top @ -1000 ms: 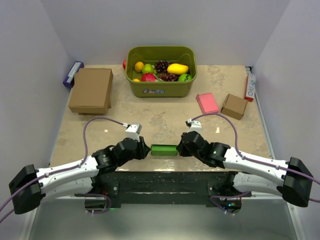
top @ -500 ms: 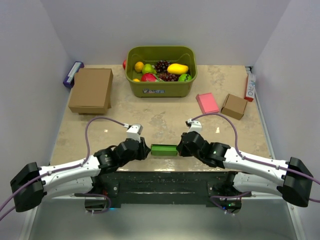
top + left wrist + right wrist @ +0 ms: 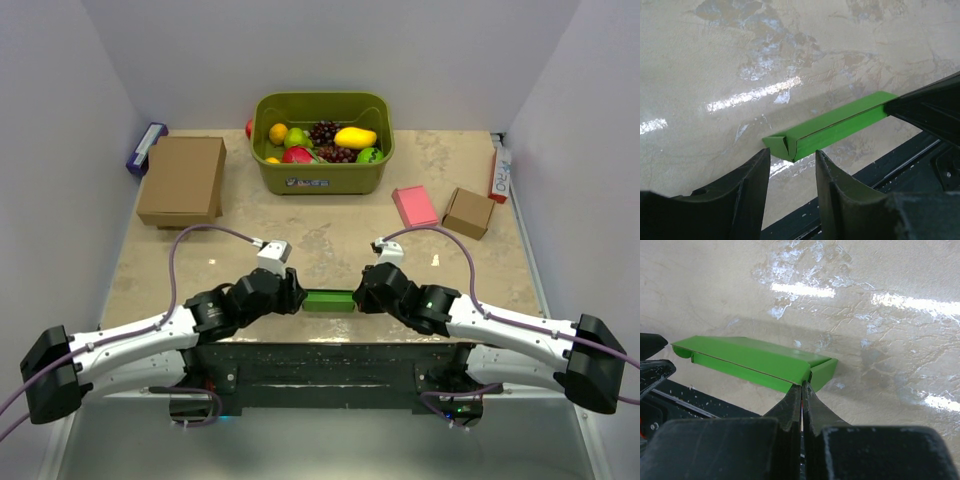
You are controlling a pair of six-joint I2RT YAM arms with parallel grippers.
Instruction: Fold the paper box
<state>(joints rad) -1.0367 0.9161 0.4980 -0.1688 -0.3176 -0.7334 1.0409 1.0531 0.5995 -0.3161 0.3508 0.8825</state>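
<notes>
Nearest, at the front edge of the bench [image 3: 330,235], the paper box [image 3: 328,300] lies lengthwise between the two arms as a slim green block, its panels already closed into a long flat shape. At the box's right end, the right end effector [image 3: 801,386] is pressed fully together, its tips meeting on the thin edge where the top panel joins the end flap; it appears to pinch that edge and steady the block. At the box's left end, the left end effector [image 3: 791,155] stands with its fingers moderately parted. The folded corner sits just ahead of the gap, and nothing is between the fingers.

The step in hand looks like finishing the left end: a small triangular flap there stands loose and untucked. The next move probably calls for the left fingers to come in on that corner and press or tuck the flap, while the right grip keeps the thin card from sliding or twisting.

Well beyond the box sits an olive bin [image 3: 322,180] of toy fruit. A brown carton [image 3: 182,180] lies beyond the box to its left, and a pink flat box [image 3: 414,205] beyond it to its right.
</notes>
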